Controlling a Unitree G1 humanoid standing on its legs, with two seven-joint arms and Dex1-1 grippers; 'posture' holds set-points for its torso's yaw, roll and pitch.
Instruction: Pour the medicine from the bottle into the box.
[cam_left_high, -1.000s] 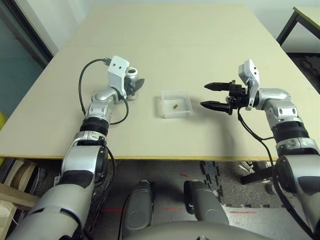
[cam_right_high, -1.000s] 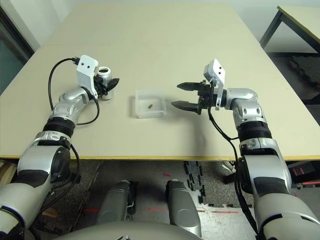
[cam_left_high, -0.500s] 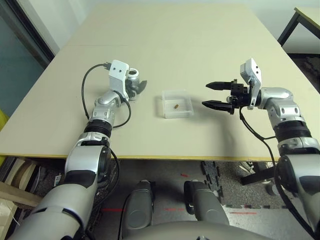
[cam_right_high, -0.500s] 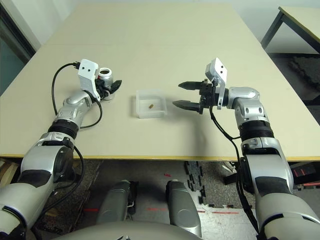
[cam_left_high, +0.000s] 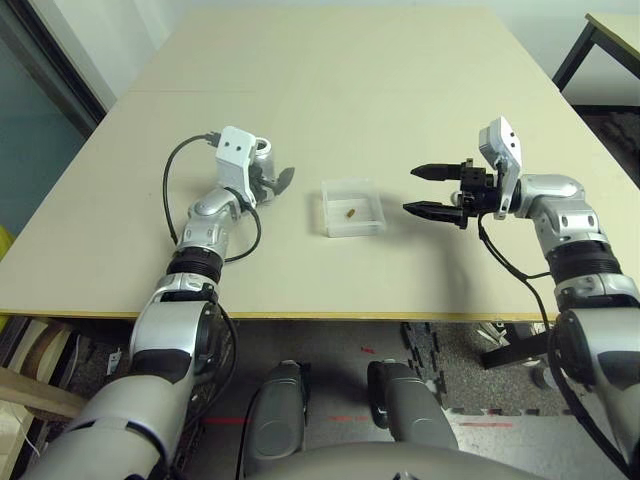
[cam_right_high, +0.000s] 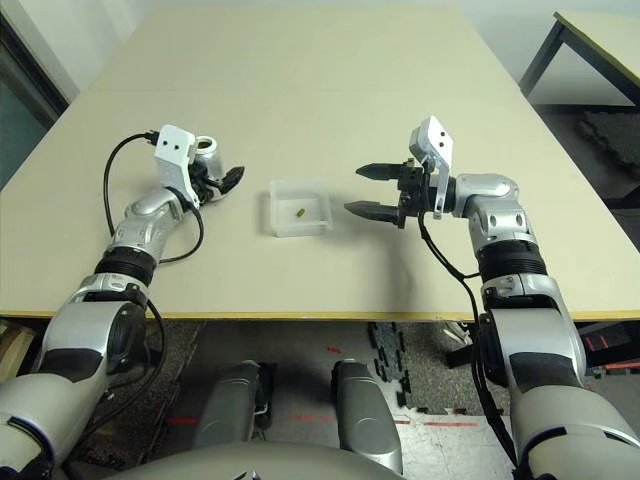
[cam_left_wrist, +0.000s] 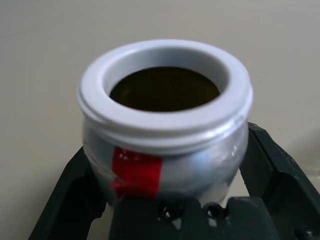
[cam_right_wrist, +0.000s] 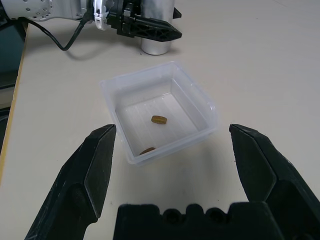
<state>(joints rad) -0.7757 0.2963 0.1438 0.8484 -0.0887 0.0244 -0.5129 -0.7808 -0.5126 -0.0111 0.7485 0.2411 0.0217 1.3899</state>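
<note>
The bottle (cam_left_high: 263, 165) stands uncapped left of centre, between the left gripper's (cam_left_high: 272, 180) spread fingers — not squeezed. The medicine (cam_left_high: 351, 211) lies in the box (cam_left_high: 352, 207) at centre frame. At right, the right gripper (cam_left_high: 424, 190) hovers wide open.

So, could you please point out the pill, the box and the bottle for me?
pill (cam_right_wrist: 159, 120): right wrist view, middle of the pill on the box's floor.
box (cam_right_wrist: 206, 104): right wrist view, on its clear rim.
bottle (cam_left_wrist: 165, 125): left wrist view, on its white rim.
</note>
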